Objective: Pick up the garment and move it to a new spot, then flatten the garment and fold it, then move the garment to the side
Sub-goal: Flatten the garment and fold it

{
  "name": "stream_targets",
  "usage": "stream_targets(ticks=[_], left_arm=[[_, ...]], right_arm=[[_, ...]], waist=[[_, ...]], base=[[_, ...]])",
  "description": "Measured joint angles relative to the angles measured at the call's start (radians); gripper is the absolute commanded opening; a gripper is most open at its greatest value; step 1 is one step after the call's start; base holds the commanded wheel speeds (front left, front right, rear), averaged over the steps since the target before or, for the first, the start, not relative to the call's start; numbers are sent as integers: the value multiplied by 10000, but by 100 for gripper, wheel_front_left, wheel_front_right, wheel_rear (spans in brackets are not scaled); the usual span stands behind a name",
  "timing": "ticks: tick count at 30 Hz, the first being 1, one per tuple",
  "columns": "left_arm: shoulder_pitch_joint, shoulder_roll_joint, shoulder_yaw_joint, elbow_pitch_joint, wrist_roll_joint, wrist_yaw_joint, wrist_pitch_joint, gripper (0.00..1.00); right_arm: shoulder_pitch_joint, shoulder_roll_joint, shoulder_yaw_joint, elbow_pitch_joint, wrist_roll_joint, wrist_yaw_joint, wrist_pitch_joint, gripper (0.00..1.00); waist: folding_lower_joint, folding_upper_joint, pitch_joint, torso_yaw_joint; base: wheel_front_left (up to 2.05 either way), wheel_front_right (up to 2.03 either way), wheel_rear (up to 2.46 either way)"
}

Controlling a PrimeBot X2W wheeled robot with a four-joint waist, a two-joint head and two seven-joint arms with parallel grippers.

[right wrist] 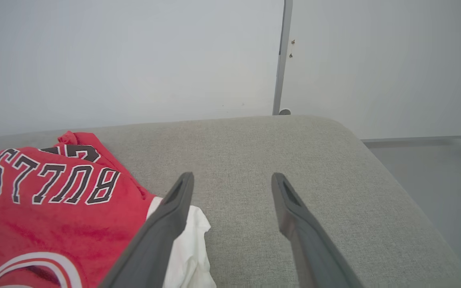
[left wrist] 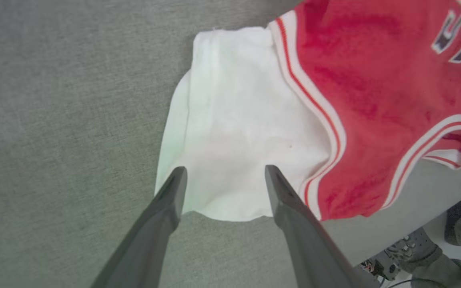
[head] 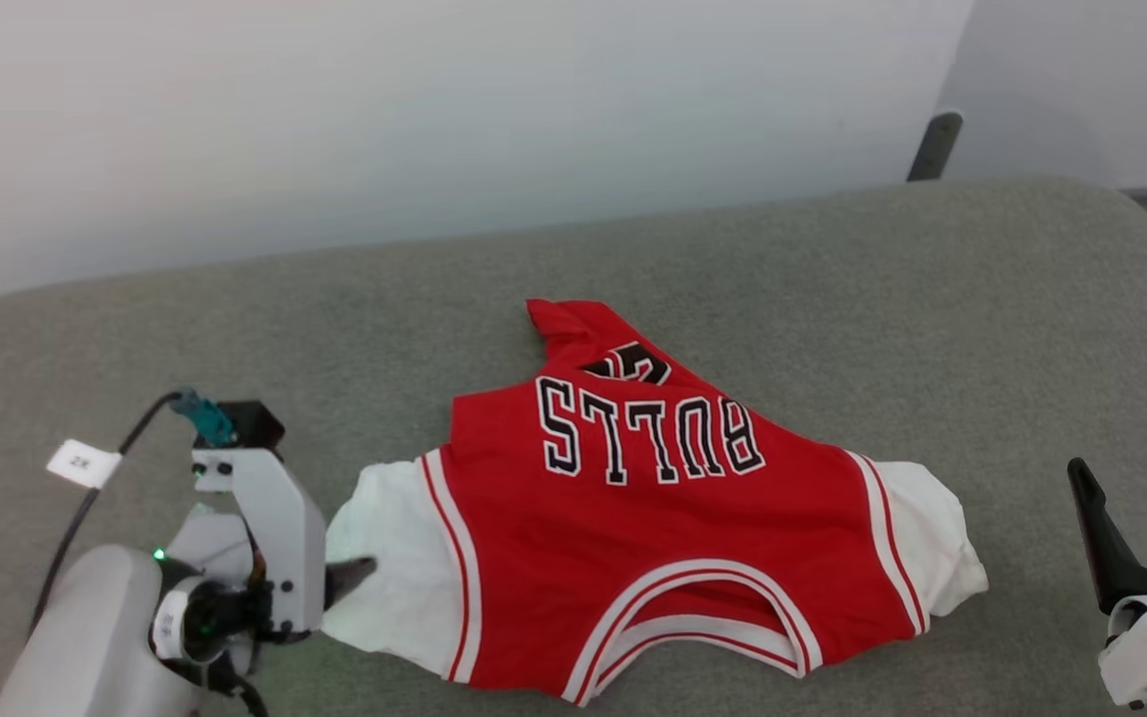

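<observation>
The garment point(head: 653, 538) lies spread on the grey fabric surface point(head: 932, 279), collar toward the robot and far hem bunched up. Its lettering reads upside down in the head view. The left gripper point(left wrist: 225, 172) is open, its fingers spread over the near edge of the left white sleeve. The right gripper point(head: 1118, 464) is open too, holding nothing, just beside the other sleeve and apart from it.

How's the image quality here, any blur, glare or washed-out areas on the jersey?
Head view: soft even light, the garment lettering sharp, no glare. Left wrist view: white sleeve washed out, lettering blurred at the corner. Right wrist view: lettering crisp, flat light.
</observation>
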Motion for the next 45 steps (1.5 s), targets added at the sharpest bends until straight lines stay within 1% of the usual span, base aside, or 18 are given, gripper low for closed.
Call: stream_targets(ticks=[3,8,15,21,22,23,24,27,30,34,39,45], left_arm=[[-171,107,-73,602,69,50,265,100],[-443,328,-314,1455,347,-17,267,100],[-895,322,-445,2679,493,-130,-8,100],[-1287,69,-384,3522,280,48,136,100],[-1364,21,-387,3624,257,88,244,76],[-1421,-21,-384,3707,211,102,337,29],[-1453,-67,-384,3768,125,84,424,0],[-1504,-105,-274,3931,-219,21,817,0],[-1502,-153,-286,3847,-284,-79,828,0],[-1554,-163,-351,3676,-276,-82,802,0],[-1677,-203,-435,3482,-234,6,771,0],[-1814,-349,-537,3321,-186,42,711,0]], right_arm=[[-7,38,8,4,8,0,31,100],[-52,58,-23,2,6,0,31,100],[-159,88,-79,6,29,0,84,100],[-263,77,-98,-12,63,0,297,100],[-261,65,-69,-12,100,0,397,100],[-258,33,-50,-12,132,0,493,100],[-250,-13,-12,-12,169,0,627,100],[-120,-71,165,19,541,0,1273,100],[94,-171,493,221,995,0,2318,100],[31,-339,690,548,1369,0,3183,100],[-496,-560,934,1193,1559,0,3697,100],[-1140,-771,1289,2372,1827,-2,4061,100]], waist=[[-1,0,150,-109],[0,0,387,-218],[0,0,597,-254],[0,0,702,-210],[-1,0,715,-193],[-1,0,728,-175],[0,0,741,-158],[0,0,786,-107],[0,0,854,-62],[0,0,977,16],[0,0,1164,173],[0,0,1365,443]], base=[[0,0,0],[0,0,0],[0,0,0],[0,0,0],[0,0,0],[0,0,0],[0,0,0],[0,0,0],[0,0,0],[0,0,0],[0,0,0],[0,0,0]])
